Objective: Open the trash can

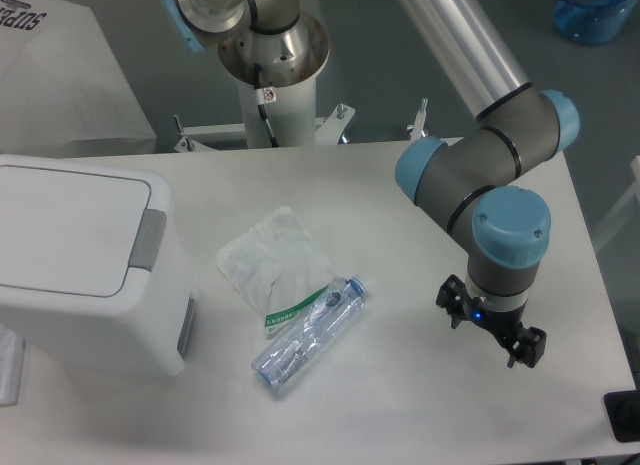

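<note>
Table [400, 385] white, bearing trash can [70, 255], bottle [308, 333], grey floor behind.

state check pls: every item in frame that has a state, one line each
trash can: lid shut and flat, upright, untouched.
gripper: away from the can at the table's right side, holding nothing; open.
plastic bottle: lying on its side, looks empty; cap too small to tell.
plastic bag: lying flat and crumpled, one end under the bottle.
</note>
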Robot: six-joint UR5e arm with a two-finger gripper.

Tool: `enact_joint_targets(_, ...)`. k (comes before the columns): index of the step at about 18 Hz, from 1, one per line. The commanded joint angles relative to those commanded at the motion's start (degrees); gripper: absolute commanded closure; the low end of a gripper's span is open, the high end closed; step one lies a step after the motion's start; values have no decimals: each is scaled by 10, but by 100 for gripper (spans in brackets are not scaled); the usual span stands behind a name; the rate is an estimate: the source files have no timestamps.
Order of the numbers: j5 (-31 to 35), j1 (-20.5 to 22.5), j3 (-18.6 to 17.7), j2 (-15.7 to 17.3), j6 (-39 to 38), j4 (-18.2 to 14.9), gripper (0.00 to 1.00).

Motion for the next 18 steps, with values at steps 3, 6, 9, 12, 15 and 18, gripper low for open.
enact_joint_targets(3,-2,1,0,1,-1,0,0)
enact_joint_targets(6,-52,-2,0,10,-67,-1,0)
enact_joint_targets(9,-64,-17,-1,18,-148,-4,0)
enact_joint_targets(12,-68,-41,-5,23,-220,-10,0)
enact_joint_targets(15,-88,-61,-16,36,-307,-11,0)
enact_joint_targets(18,-132,-79,-53,76,-330,-11,0)
